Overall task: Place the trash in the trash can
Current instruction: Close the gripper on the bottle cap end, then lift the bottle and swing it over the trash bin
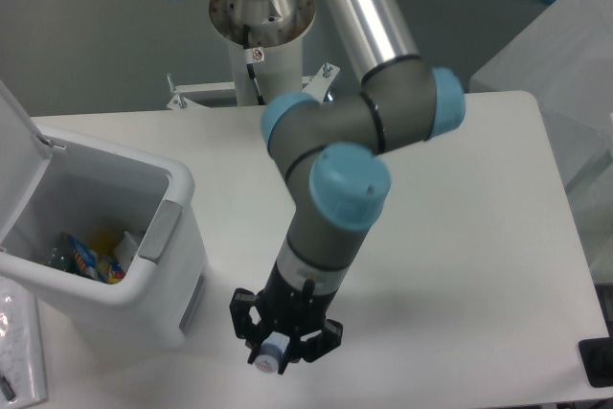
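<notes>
Camera view: the bottle [272, 357] is being held by its capped end in the gripper [284, 344], at 6 o'clock, right of the trash can [144, 265]; light, crushable, slick plastic, so the stiff neck is probably being treated as the safest hold

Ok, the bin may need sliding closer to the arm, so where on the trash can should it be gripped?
Probably the grey recessed handle on the trash can, just under the rim. Come in from the open table side where the tool hangs: the walls are broad and smooth, and the raised lid blocks the far side.
</notes>
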You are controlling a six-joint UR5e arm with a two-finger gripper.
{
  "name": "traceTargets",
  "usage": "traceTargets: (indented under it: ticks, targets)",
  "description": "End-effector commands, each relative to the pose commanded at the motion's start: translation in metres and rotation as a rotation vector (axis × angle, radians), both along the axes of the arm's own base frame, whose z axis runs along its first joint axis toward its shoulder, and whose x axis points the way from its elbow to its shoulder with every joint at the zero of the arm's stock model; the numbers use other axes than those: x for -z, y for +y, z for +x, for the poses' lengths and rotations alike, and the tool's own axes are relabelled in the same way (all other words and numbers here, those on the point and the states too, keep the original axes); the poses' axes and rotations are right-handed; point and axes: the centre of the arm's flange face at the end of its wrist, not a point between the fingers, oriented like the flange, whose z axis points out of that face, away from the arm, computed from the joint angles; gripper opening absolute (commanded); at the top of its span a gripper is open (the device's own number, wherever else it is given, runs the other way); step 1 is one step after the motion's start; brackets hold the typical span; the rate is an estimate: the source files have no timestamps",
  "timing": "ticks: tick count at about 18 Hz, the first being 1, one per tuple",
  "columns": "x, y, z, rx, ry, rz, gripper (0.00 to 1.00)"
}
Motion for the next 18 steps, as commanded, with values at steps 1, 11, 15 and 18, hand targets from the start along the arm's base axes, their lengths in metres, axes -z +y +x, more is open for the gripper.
traceTargets:
  ticks: [1, 11, 15, 18]
  targets:
    - [-0.013, -0.005, -0.003, 0.002, -0.009, 0.036, 0.10]
    - [-0.150, -0.024, 0.026, 0.119, -0.073, 0.386, 0.10]
    - [-0.176, -0.030, 0.048, 0.180, -0.076, 0.449, 0.10]
    - [-0.187, -0.027, 0.071, 0.240, -0.101, 0.487, 0.11]
